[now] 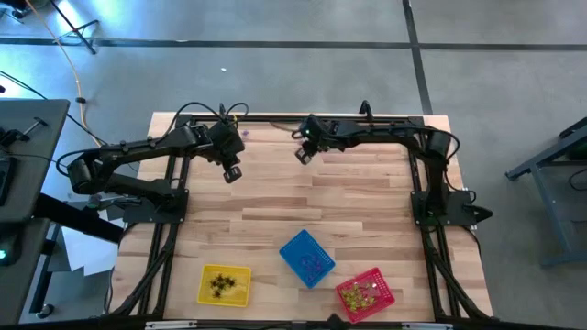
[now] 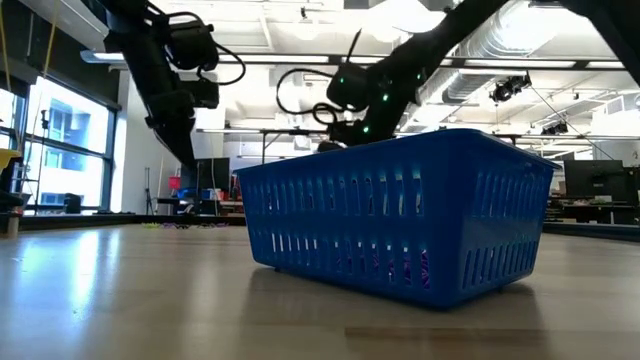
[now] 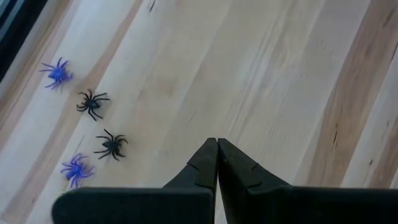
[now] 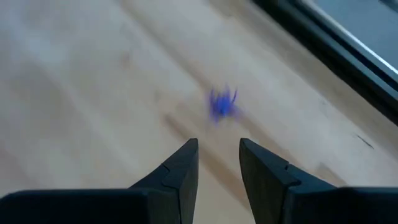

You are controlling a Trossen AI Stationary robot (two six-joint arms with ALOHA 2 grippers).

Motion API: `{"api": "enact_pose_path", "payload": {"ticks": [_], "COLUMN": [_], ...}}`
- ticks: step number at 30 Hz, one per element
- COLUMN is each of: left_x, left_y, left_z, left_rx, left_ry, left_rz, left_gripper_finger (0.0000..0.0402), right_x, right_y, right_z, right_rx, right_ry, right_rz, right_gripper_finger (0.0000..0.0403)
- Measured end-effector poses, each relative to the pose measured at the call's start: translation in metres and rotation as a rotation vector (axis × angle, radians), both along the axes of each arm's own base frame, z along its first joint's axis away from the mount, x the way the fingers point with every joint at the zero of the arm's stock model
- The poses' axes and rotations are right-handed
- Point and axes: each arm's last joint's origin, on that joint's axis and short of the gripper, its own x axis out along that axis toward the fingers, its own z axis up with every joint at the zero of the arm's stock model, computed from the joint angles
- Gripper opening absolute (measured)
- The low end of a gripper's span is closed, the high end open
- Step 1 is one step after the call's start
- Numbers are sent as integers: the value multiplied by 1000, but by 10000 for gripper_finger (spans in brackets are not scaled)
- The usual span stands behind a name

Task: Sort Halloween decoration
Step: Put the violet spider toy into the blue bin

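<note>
Currently: right claw (image 4: 217, 163) open, empty, poised above purple spider (image 4: 222, 103) at far counter (image 1: 367, 197) edge. Left claw (image 3: 217, 163) closed, empty; four spiders beside. Risk: tiny spider slipping between fingers, skidding away.

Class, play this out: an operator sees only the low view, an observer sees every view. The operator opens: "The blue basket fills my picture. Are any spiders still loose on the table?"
Observer: Yes. The left wrist view shows two black spiders and two purple spiders on the wood.
Operator: Is the left gripper holding one?
Observer: No, the left gripper is shut on nothing.
Operator: And the right?
Observer: The right gripper is open above a purple spider.
</note>
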Motion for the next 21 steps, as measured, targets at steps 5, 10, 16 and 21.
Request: {"api": "enact_pose_path", "payload": {"ticks": [5, 10, 16, 21], "left_x": [1, 2, 3, 3], "left_y": [1, 1, 2, 2], "left_z": [1, 1, 2, 2], "left_rx": [11, 20, 38, 39], "left_ry": [-12, -26, -25, -28], "left_rz": [-7, -8, -37, -36], "left_gripper_finger": [0, 0, 0, 0], "right_x": [7, 8, -2, -5], "right_y": [-17, -29, -49, -59], "right_z": [-9, -14, -25, -34], "right_rx": [28, 53, 133, 200], "right_ry": [-144, -197, -223, -243], "right_rz": [-107, -128, -232, -259], "right_gripper_finger": [112, 112, 112, 112]}}
